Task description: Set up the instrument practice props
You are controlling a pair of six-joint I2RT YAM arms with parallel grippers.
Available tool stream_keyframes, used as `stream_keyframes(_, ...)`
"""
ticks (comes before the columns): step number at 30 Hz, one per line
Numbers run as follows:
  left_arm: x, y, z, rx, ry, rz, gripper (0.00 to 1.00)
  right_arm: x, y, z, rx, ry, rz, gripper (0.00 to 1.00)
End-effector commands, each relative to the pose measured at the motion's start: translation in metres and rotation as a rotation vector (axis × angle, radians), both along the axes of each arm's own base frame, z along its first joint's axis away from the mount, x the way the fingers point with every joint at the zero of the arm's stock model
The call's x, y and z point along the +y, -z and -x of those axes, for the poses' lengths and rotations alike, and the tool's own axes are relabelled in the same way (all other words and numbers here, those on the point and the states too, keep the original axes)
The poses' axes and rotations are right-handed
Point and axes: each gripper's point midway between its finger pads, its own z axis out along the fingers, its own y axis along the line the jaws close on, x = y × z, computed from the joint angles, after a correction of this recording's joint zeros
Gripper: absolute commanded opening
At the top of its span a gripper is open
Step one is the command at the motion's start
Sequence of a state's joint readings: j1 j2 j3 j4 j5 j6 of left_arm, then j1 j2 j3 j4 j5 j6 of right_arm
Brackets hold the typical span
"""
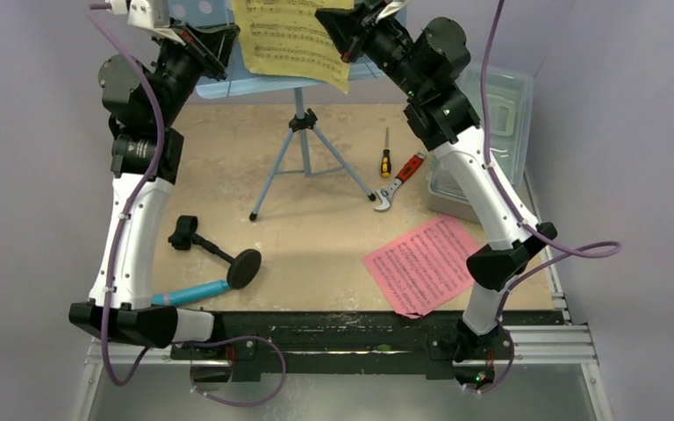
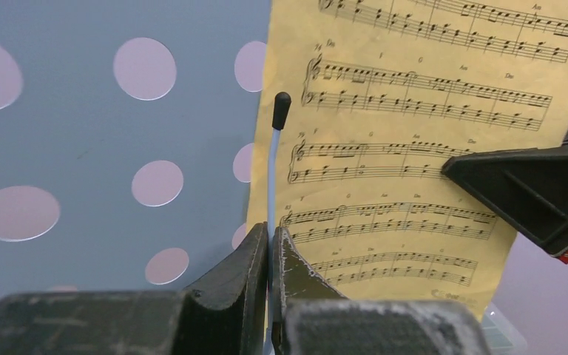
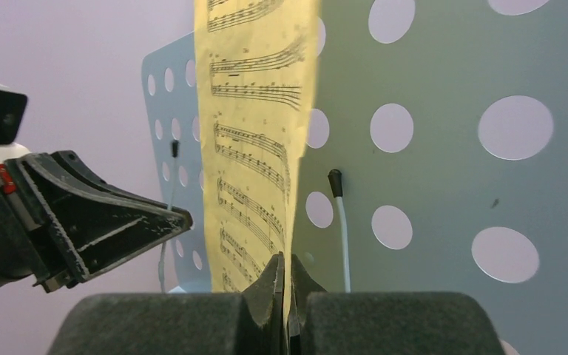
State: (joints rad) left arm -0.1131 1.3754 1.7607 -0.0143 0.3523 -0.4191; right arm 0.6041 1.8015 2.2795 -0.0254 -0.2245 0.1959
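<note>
The light blue perforated music stand (image 1: 303, 149) stands on its tripod at the back centre. The yellow page (image 1: 294, 39) hangs in front of its desk. My left gripper (image 2: 270, 244) is shut on the stand's thin page-holder wire (image 2: 271, 177), which has a black tip. My right gripper (image 3: 287, 270) is shut on the yellow page's (image 3: 255, 148) right edge, in front of the desk (image 3: 444, 170). The pink page (image 1: 421, 263) lies flat at the front right. The cyan microphone (image 1: 191, 293) and the black round-base mic stand (image 1: 219, 254) lie at the front left.
A screwdriver (image 1: 386, 153) and a red-handled wrench (image 1: 399, 182) lie right of the tripod legs. A clear plastic box (image 1: 491, 132) stands at the right edge under my right arm. The right gripper's fingers (image 2: 532, 192) show close by in the left wrist view.
</note>
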Motion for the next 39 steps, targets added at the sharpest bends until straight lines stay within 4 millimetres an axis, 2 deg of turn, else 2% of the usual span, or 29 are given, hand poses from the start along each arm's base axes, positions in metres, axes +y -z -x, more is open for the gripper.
stream_keyframes(1, 0.018, -0.043, 0.033, -0.191, -0.08, 0.03, 0.0, 0.002, -0.031, 0.018, -0.132, -0.041, -0.023, 0.0)
stream_keyframes(9, 0.017, -0.042, 0.037, -0.206, -0.07, 0.03, 0.0, 0.028, -0.031, 0.026, -0.217, -0.127, 0.016, 0.0)
stream_keyframes(16, 0.018, -0.042, 0.038, -0.203, -0.077, 0.026, 0.0, 0.066, -0.022, 0.033, -0.245, -0.209, 0.012, 0.0)
stream_keyframes(20, 0.019, -0.042, 0.038, -0.2, -0.079, 0.028, 0.0, 0.08, -0.023, 0.035, -0.26, -0.224, -0.014, 0.0)
stream_keyframes(25, 0.02, -0.042, 0.038, -0.188, -0.085, 0.043, 0.0, 0.089, -0.017, 0.029, -0.255, -0.236, -0.027, 0.0)
stream_keyframes(33, 0.027, -0.035, 0.023, -0.119, -0.122, 0.09, 0.0, 0.093, -0.009, 0.019, -0.236, -0.218, -0.028, 0.0)
stream_keyframes(37, 0.027, -0.033, 0.018, -0.089, -0.123, 0.116, 0.0, 0.092, -0.01, 0.016, -0.226, -0.205, -0.045, 0.08)
stream_keyframes(39, 0.028, -0.032, 0.016, -0.078, -0.127, 0.122, 0.02, 0.091, -0.012, 0.015, -0.226, -0.201, -0.051, 0.21)
